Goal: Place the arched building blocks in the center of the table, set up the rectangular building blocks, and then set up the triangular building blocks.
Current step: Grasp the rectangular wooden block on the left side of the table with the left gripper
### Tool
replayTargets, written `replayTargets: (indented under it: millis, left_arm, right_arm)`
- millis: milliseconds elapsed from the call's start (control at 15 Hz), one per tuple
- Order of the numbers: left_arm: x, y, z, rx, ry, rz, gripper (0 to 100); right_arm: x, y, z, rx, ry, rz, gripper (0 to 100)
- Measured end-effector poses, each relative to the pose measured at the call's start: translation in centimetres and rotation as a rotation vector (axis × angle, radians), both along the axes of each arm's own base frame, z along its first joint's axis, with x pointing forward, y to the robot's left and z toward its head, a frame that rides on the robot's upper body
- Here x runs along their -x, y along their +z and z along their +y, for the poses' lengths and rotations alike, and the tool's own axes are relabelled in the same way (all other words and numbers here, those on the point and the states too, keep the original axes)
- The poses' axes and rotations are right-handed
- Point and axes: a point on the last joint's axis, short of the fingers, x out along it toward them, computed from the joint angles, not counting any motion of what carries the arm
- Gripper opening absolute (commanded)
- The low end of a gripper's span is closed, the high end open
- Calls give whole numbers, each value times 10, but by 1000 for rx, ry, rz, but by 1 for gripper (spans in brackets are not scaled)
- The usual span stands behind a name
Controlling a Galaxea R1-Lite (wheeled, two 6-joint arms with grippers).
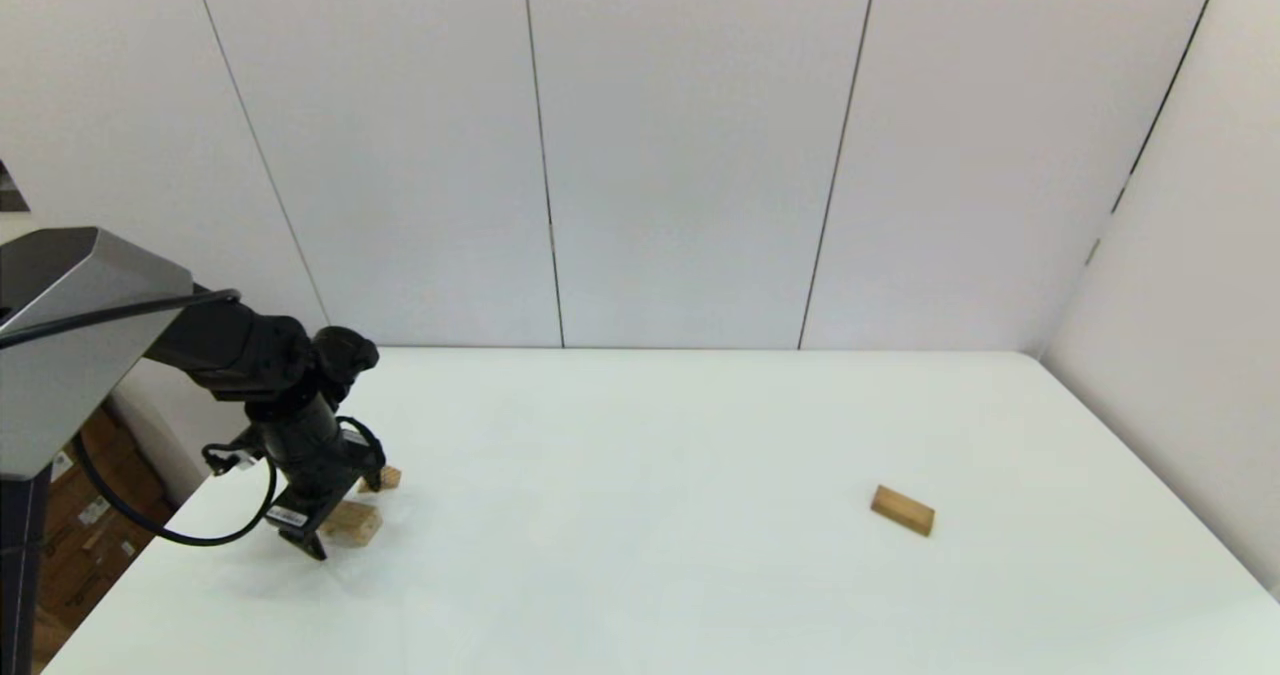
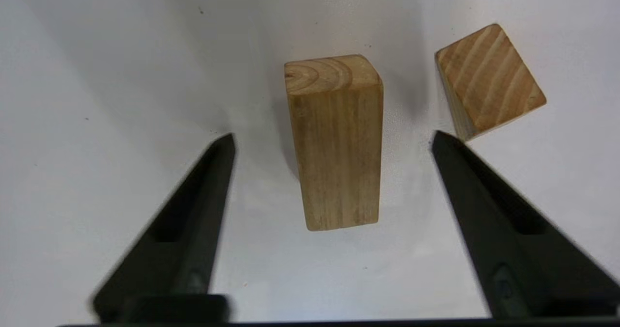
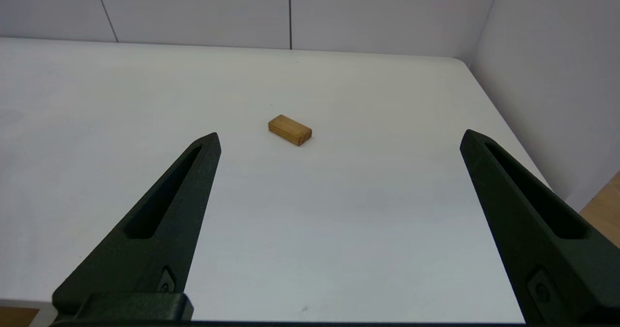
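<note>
The arched block [image 1: 356, 523] lies near the table's left edge, and its notch does not show from here. In the left wrist view the arched block [image 2: 334, 162] sits between my two fingers. My left gripper [image 1: 325, 537] hangs just above it, open, fingers apart on either side and not touching the wood. The small triangular wedge [image 1: 386, 477] rests just beyond it; in the wrist view the wedge [image 2: 489, 80] lies near one fingertip. The rectangular slab [image 1: 903, 510] lies flat at the right of the table [image 1: 640, 555]. My right gripper [image 3: 340, 134] is open and empty, well short of the slab [image 3: 289, 130].
White wall panels stand behind the table and along its right side. Cardboard boxes [image 1: 85, 515] sit on the floor past the table's left edge. The left arm's black cable [image 1: 180, 535] loops low over the left corner.
</note>
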Motion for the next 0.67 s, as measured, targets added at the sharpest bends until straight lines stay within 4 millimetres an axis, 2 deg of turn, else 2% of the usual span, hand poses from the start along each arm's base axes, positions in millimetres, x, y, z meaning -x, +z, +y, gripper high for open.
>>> replayTargets:
  millis: [667]
  left_arm:
    - [1,0,-1,33,3,7,0]
  right_arm:
    - [0,0,0,0,0,0,100]
